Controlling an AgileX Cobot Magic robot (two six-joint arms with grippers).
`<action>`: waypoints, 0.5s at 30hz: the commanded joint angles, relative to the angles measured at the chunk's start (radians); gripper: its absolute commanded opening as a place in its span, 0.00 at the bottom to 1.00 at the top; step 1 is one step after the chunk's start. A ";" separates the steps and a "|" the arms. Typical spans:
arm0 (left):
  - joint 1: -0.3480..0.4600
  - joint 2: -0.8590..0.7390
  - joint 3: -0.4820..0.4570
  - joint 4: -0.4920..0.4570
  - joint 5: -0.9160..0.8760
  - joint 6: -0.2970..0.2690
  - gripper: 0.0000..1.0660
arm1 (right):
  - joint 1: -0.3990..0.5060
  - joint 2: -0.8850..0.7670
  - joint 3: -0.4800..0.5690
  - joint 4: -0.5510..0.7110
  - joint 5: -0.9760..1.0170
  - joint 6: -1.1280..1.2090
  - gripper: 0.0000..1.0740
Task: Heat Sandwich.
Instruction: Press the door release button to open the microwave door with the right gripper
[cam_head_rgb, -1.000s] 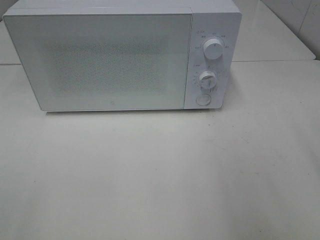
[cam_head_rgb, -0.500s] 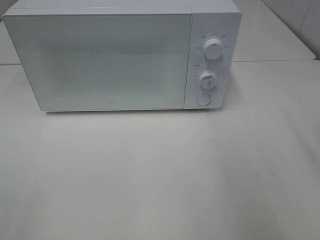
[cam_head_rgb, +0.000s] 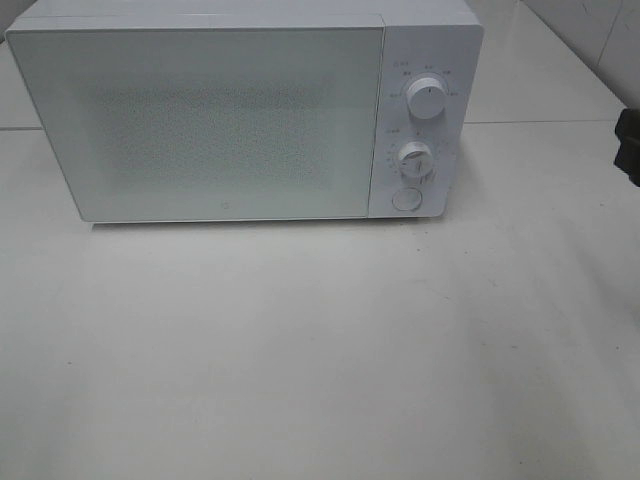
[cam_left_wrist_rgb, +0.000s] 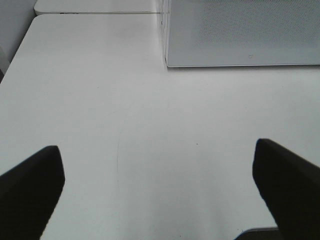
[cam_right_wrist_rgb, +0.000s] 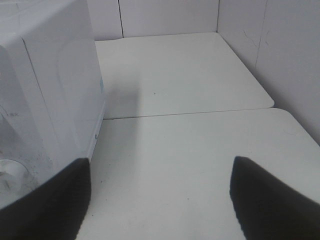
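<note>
The white microwave (cam_head_rgb: 230, 120) stands at the back of the table with its door shut; it also shows as the microwave (cam_left_wrist_rgb: 240, 30) in the left wrist view and the microwave (cam_right_wrist_rgb: 45, 90) in the right wrist view. The sandwich is out of view. My left gripper (cam_left_wrist_rgb: 160, 200) is open above bare tabletop, in front of the microwave's left corner. Beside the microwave's right side, my right gripper (cam_right_wrist_rgb: 160, 205) is open and holds nothing. A dark part of my right arm (cam_head_rgb: 630, 140) shows at the right edge of the high view.
Two knobs, the upper knob (cam_head_rgb: 427, 100) and the lower knob (cam_head_rgb: 414, 158), sit above a round button (cam_head_rgb: 405, 199) on the microwave's right panel. The white table (cam_head_rgb: 320, 350) stretches in front. A second tabletop (cam_right_wrist_rgb: 175, 70) and a wall (cam_right_wrist_rgb: 290, 60) lie behind and to the right.
A dark part of my right arm has come into the high view at the right edge. The microwave has not moved.
</note>
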 joint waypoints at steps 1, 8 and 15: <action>-0.005 -0.017 0.002 -0.003 0.000 -0.005 0.92 | 0.044 0.056 0.005 0.033 -0.064 -0.046 0.70; -0.005 -0.017 0.002 -0.003 0.000 -0.005 0.92 | 0.250 0.198 0.005 0.273 -0.172 -0.256 0.70; -0.005 -0.017 0.002 -0.003 0.000 -0.005 0.92 | 0.375 0.268 0.005 0.407 -0.298 -0.268 0.70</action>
